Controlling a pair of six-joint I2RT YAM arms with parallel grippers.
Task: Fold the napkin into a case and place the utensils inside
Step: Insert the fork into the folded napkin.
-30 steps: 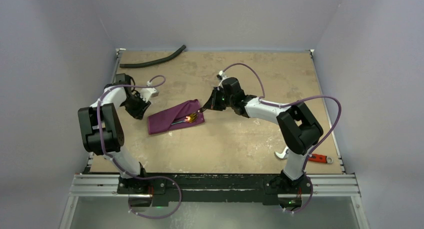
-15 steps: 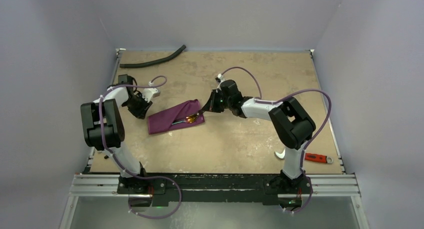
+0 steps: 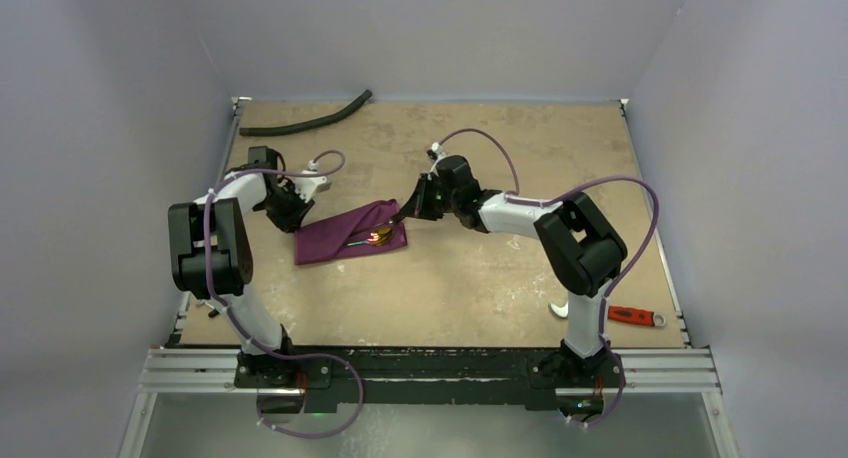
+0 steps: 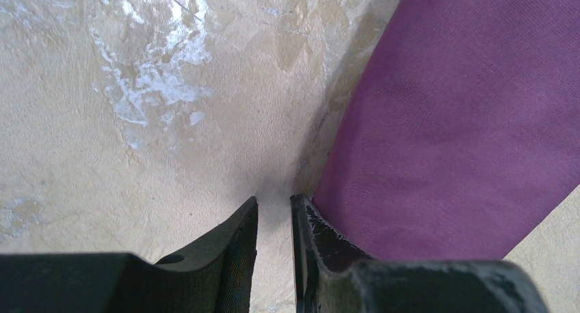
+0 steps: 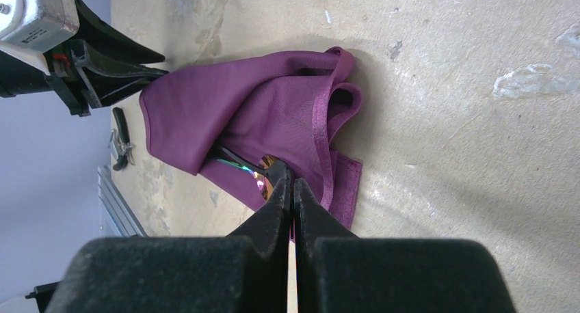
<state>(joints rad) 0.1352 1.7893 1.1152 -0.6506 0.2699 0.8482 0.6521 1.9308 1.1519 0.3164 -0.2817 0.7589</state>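
The plum-purple napkin [image 3: 340, 236] lies folded as a case left of the table's middle, its right end loosely open [image 5: 321, 101]. The spoon's gold bowl [image 5: 265, 184] and the fork's iridescent shaft [image 5: 232, 165] stick out of the opening; their other ends are hidden under the cloth. My right gripper [image 5: 289, 180] is shut with its tips at the spoon bowl [image 3: 378, 238]. My left gripper [image 4: 273, 200] sits low at the case's left edge [image 4: 465, 121], jaws almost together with bare table between them, holding nothing.
A long black hose [image 3: 305, 123] lies at the back left. A red-handled tool [image 3: 630, 315] lies at the front right, by the right arm's base. Small dark pliers [image 5: 122, 139] lie near the table's left edge.
My left gripper has moved right, up to the case's left edge. My right gripper has shifted slightly left and away at the case's open end. The spoon bowl has barely moved.
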